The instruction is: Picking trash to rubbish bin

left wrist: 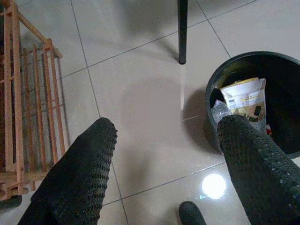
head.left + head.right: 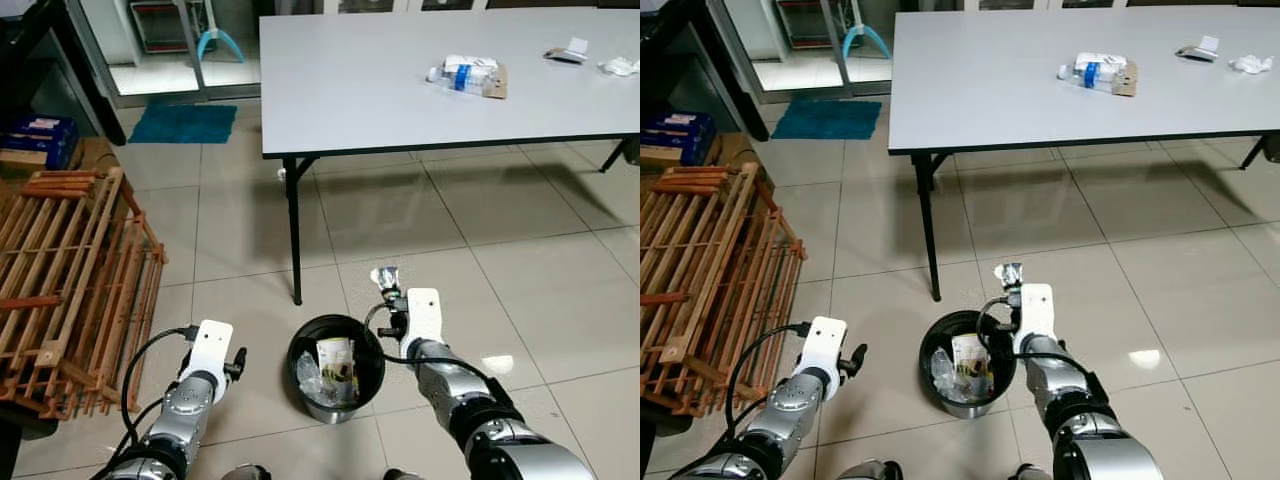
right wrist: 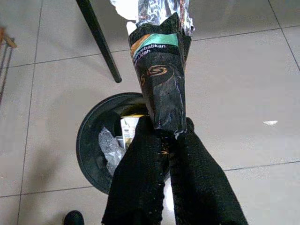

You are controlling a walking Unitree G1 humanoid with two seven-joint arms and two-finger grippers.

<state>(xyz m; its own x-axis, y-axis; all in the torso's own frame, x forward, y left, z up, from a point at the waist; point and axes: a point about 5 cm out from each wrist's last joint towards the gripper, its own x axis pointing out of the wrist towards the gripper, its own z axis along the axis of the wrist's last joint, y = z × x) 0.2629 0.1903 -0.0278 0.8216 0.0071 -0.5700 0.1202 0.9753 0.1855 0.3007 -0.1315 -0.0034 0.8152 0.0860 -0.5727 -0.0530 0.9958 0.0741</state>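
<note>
Right hand is closing its two black fingers on the narrow lower end of a black cone-shaped ice-cream wrapper with a crumpled silver foil top, and it is holding the wrapper upright. In the head views this hand is sitting just beside the round black rubbish bin, at about 2 o'clock from it, so the wrapper is standing over the tiled floor near the rim, not over the opening. Inside the bin a pale printed carton and some crumpled clear plastic are lying.

Left hand is holding nothing; its fingers are standing wide apart above the floor, at about 9 o'clock from the bin.

At 12 o'clock from the bin a long grey worktop with black legs is standing. On it a clear plastic bottle with a blue label is lying with brown cardboard, and a small white crumpled paper is lying near the far right edge. A wooden slatted rack is lying on the floor at 9 o'clock, well apart from the bin.
</note>
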